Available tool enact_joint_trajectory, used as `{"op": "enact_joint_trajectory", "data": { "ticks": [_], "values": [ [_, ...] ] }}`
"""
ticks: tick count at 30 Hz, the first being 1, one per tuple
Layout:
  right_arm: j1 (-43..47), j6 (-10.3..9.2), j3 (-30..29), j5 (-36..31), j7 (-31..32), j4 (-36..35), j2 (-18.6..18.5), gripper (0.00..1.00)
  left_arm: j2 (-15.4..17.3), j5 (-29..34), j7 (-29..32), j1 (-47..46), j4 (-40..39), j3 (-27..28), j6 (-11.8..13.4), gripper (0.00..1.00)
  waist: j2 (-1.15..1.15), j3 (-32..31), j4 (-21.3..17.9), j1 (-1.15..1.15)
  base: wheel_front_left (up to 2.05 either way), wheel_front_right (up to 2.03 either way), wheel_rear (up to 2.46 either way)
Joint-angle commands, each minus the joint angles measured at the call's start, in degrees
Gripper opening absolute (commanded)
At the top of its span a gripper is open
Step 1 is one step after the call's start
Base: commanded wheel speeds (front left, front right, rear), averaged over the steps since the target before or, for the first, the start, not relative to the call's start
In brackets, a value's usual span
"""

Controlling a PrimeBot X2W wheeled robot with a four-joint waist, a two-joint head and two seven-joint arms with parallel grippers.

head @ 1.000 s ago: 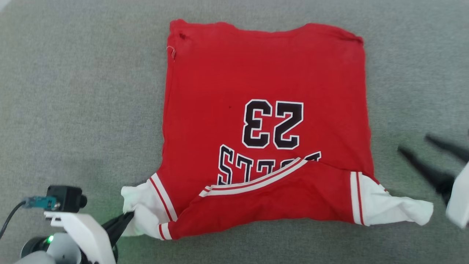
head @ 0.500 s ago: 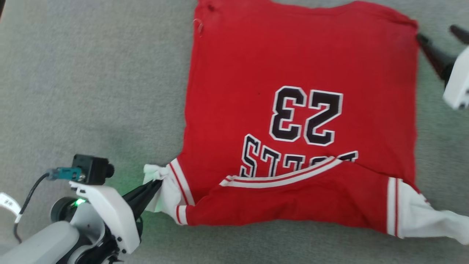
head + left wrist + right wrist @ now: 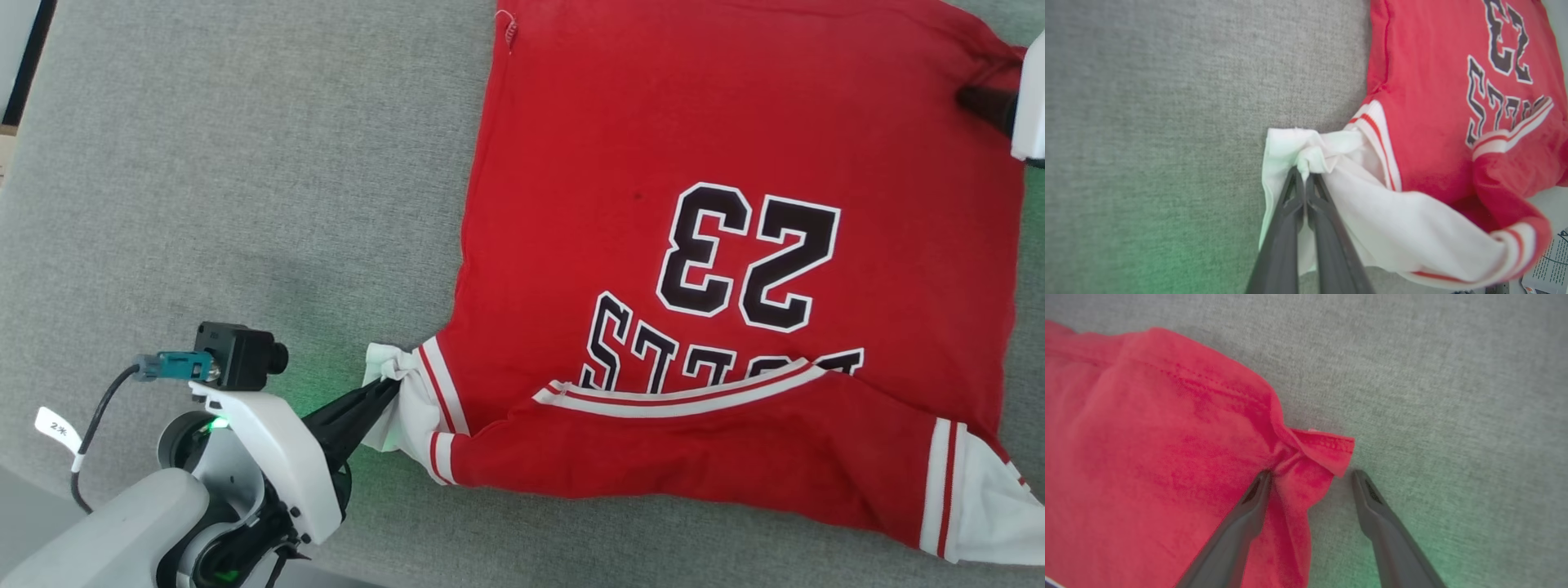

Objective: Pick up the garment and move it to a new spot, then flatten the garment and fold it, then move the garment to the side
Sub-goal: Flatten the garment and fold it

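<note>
Near: left gripper [image 3: 390,390], fingers pinched tight on bunched tip of white sleeve [image 3: 1310,149]. One black wrist camera [image 3: 238,356] with teal plug on same arm.

Middle: one garment [image 3: 653,163], red, spread on gray woven surface [image 3: 245,163]. Print "23" faces up, inverted. Two white sleeves at near edge.

Far: right gripper [image 3: 1310,475], fingers spread wide, straddling folded hem corner [image 3: 1327,451], not clamped. One finger on cloth, other over bare surface.
</note>
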Motion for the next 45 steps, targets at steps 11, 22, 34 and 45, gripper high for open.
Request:
{"op": "enact_joint_trajectory", "data": {
  "ticks": [11, 22, 34, 45],
  "values": [
    [5.38, 0.0, 6.81, 5.56, 2.38, -1.66, -1.54, 0.0, 0.74, -0.81, -1.01, 0.31, 3.45, 0.92, -0.84, 0.0, -0.01, -1.6, -2.41, 0.0, 0.0, 0.0, 0.0],
    [15.54, -0.02, 7.23, 13.94, 2.91, -23.45, -8.02, 0.0, 6.18, -2.26, -2.01, 3.82, -0.31, 2.45, 1.45, 0.0, -0.01, -5.66, -9.0, 0.0, 0.0, 0.0, 0.0],
    [40.49, -0.01, -5.07, 14.9, 5.31, -42.32, -3.47, 0.0, 9.67, -3.08, -1.73, 5.4, -4.34, 3.2, 3.46, 0.0, -0.01, -7.72, -13.58, 0.0, 0.0, 0.0, 0.0],
    [45.09, -0.14, -5.04, 10.19, -7.47, -34.23, 2.25, 1.0, 9.16, -3.02, -1.98, 4.32, -3.99, 3.61, 3.05, 0.0, -0.01, -7.56, -14.22, 0.0, 0.0, 0.0, 0.0]
  ]
}}
